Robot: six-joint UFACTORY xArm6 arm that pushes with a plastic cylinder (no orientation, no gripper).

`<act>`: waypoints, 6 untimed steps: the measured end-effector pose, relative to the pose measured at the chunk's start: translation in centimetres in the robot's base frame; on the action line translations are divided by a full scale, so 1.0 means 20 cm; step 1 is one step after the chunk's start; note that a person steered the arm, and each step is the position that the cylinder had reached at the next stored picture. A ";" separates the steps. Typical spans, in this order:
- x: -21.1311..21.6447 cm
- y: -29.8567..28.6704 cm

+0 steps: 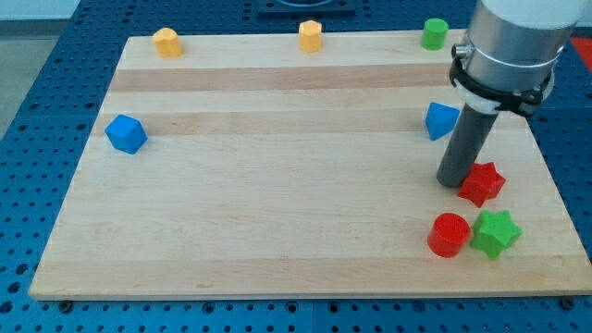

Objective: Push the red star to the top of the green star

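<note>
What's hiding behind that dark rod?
My rod covers the lower right edge of the blue block and the red star's left point. My tip sits against that star. Whatever board lies directly behind the rod cannot be seen.

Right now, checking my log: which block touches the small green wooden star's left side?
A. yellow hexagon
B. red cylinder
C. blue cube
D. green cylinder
B: the red cylinder sits against the green star, while my tip is up beside the red star.
</note>
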State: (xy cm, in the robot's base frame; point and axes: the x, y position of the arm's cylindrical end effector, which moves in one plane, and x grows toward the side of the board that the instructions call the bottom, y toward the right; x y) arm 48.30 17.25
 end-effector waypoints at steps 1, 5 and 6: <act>-0.21 -0.02; -0.07 0.21; 0.03 0.24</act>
State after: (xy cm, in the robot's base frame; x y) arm 48.97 21.97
